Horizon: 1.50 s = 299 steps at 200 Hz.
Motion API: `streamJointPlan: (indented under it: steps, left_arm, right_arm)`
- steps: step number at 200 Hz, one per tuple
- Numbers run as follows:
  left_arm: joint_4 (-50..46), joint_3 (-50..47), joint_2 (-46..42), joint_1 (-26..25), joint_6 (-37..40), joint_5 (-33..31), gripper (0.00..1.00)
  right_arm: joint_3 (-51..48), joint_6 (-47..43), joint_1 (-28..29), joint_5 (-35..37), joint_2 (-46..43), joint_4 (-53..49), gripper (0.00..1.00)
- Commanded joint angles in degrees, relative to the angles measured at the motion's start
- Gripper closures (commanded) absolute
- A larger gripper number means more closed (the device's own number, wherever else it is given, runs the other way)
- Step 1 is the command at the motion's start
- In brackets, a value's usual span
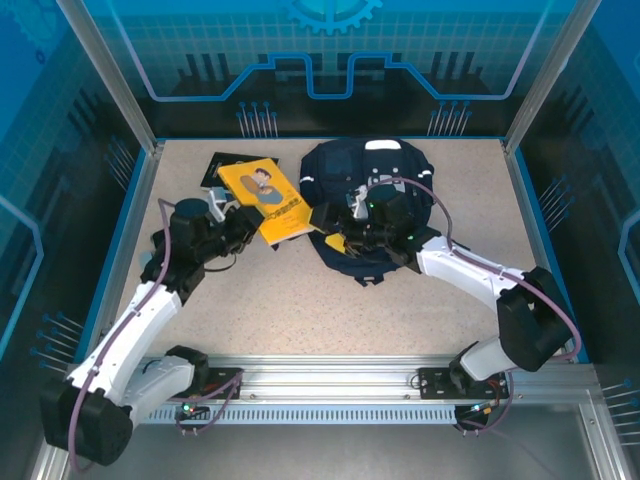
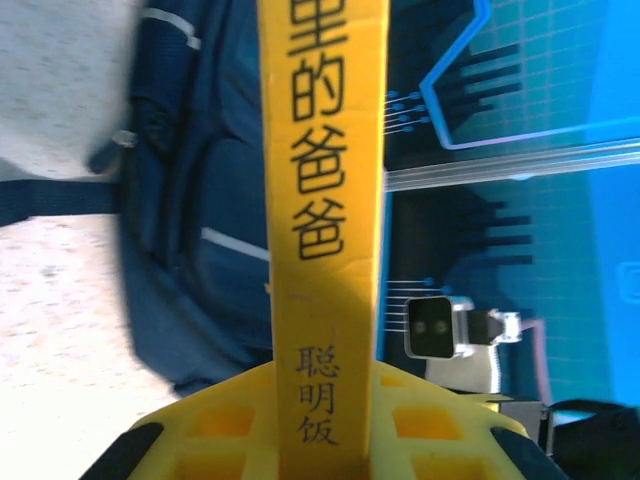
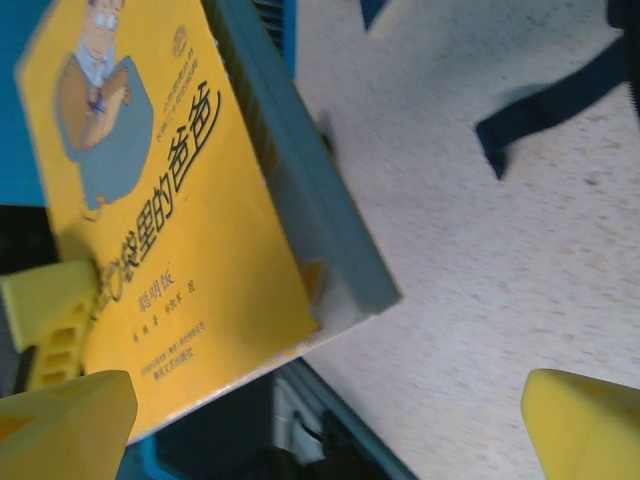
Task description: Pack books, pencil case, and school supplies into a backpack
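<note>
The yellow book [image 1: 268, 198] is tilted above the table, with my left gripper [image 1: 243, 222] shut on its lower edge. In the left wrist view its spine [image 2: 325, 200] rises straight out of the yellow jaws of the left gripper [image 2: 325, 425]. A black book [image 1: 224, 163] lies partly under it. The navy backpack [image 1: 372, 195] rests at centre right, also seen as the backpack [image 2: 190, 220]. My right gripper [image 1: 340, 222] is open at the backpack's left edge, facing the yellow book [image 3: 150, 220]; the right gripper [image 3: 330, 430] holds nothing. The grey-blue part behind the yellow cover is the same book's pages and back cover.
A dark backpack strap [image 3: 555, 105] trails over the speckled table [image 1: 320, 300]. Blue walls and aluminium posts [image 1: 140, 150] ring the workspace. The left gripper's yellow finger [image 3: 45, 320] shows at the book's edge.
</note>
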Motion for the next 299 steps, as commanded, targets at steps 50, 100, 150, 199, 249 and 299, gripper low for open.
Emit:
streamJointPlan:
  steps: [50,100,150,199,249,299]
  left_arm:
    - [11.32,7.75,1.94,-2.83,-8.53,-2.33,0.93]
    - [13.4,5.24,0.37,-3.49,-12.82,-3.02,0.95]
    - [15.26,3.22,0.59,-3.49,-14.47,-3.12,0.95]
    - [15.18,2.61,1.67,-3.49,-12.09,-2.34,0.94]
    - [11.03,-0.14,1.77,-3.58,-9.9,-0.91,0.65]
    - [-1.57,-3.19,0.76,-3.66,2.3,-2.44,0.22]
  right_arm:
    - [0.82,18.28,2.01,6.65,-1.95,16.82,0.0]
    - [-0.23,25.04,4.14,8.77,2.02,26.97,0.12]
    - [-2.14,27.81,5.33,11.86,3.58,30.83,0.37]
    - [-3.34,28.19,5.41,15.69,3.59,29.7,0.69]
    - [-5.18,19.69,5.01,18.51,-0.35,20.67,0.89]
    - [-0.55,-5.0,1.64,22.75,-12.6,-7.09,0.97]
